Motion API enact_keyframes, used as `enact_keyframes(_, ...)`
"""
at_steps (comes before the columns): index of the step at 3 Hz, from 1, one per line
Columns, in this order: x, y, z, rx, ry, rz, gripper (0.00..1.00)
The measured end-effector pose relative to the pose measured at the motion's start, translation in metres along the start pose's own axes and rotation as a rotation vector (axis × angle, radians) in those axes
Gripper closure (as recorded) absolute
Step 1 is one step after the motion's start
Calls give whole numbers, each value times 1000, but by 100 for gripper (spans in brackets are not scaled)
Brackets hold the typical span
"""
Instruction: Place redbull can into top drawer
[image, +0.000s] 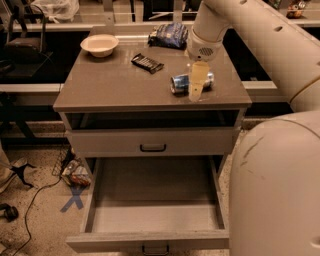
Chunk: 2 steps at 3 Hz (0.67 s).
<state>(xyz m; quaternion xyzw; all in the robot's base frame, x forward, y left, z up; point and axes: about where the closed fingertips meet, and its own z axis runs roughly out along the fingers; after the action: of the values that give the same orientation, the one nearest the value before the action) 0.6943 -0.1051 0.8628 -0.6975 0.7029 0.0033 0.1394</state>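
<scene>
The redbull can (179, 83) lies on its side on the cabinet top (110, 85), near the right front corner, its shiny silver end facing left. My gripper (196, 86) hangs from the white arm straight down over the can's right half, with its pale tip above the tabletop in front of the can. The bottom drawer (150, 240) is pulled far out below, and its deep pale-grey tray holds nothing.
A white bowl (99, 45) stands at the back left of the top, a flat black packet (147, 62) lies in the middle, and a dark blue snack bag (169, 35) lies at the back. A shallower drawer front with a black handle (152, 147) is shut. Cables and a blue tape cross (74, 197) lie on the floor at left.
</scene>
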Motion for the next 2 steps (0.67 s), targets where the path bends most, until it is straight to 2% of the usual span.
enact_keyframes(1,5,1,14,-36,-16,23,3)
enact_keyframes(2,7,3,21,-55,-24,26,26)
